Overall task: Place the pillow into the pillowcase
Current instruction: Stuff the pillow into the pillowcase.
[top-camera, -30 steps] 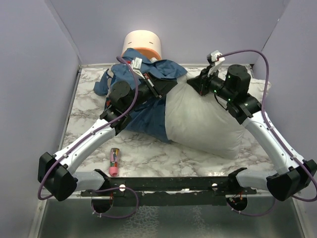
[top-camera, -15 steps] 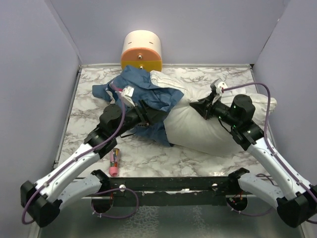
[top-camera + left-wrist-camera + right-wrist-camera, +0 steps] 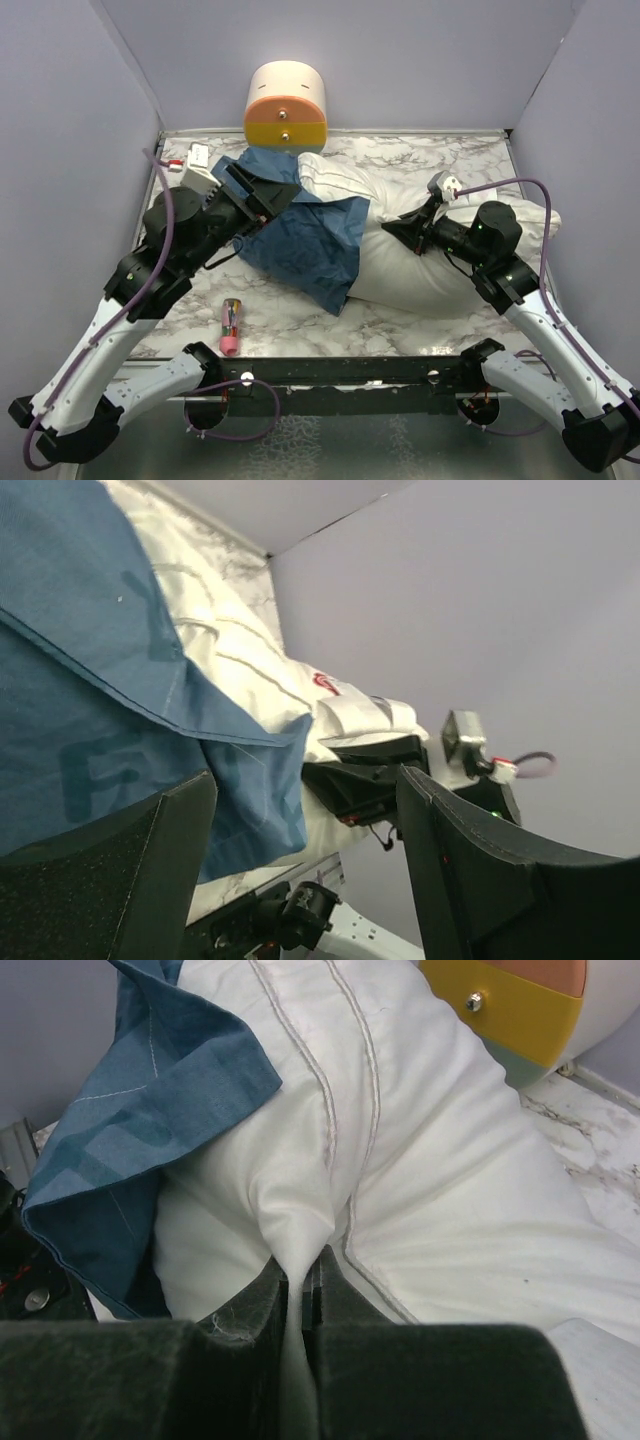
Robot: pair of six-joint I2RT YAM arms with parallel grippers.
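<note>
**Handling properties.** The large plump white rectangular fabric pillow [image 3: 430, 270] appears soft, light and highly compressible. It will probably sag and fold if lifted from one point. Its cover has piped seams, which should hold better than the smooth panel. The thin blue printed cloth pillowcase [image 3: 305, 235] is limp and will collapse unless its mouth is held open.

**Recommended grip points.** Take the pillow at a corner or along a seam. Take the pillowcase by the hemmed edge of its opening, one layer only.

**Current position.** The pillow lies across the worktop from its centre to the right edge, with its left end angled toward the far edge. The pillowcase is draped over that left end and spreads toward the worktop's left side. Whether any of the pillow is inside the case cannot be determined.

**Hand state.**
- The right hand [image 3: 303, 1280] is closed, pinching a fold of pillow fabric beside a seam.
- The left hand [image 3: 300, 860] is held above the pillowcase with its jaws apart, gripping nothing.

**Appearance.** The pillow is white, wrinkled and full. The pillowcase is mid-blue with fainter lettering and a stitched hem.
</note>
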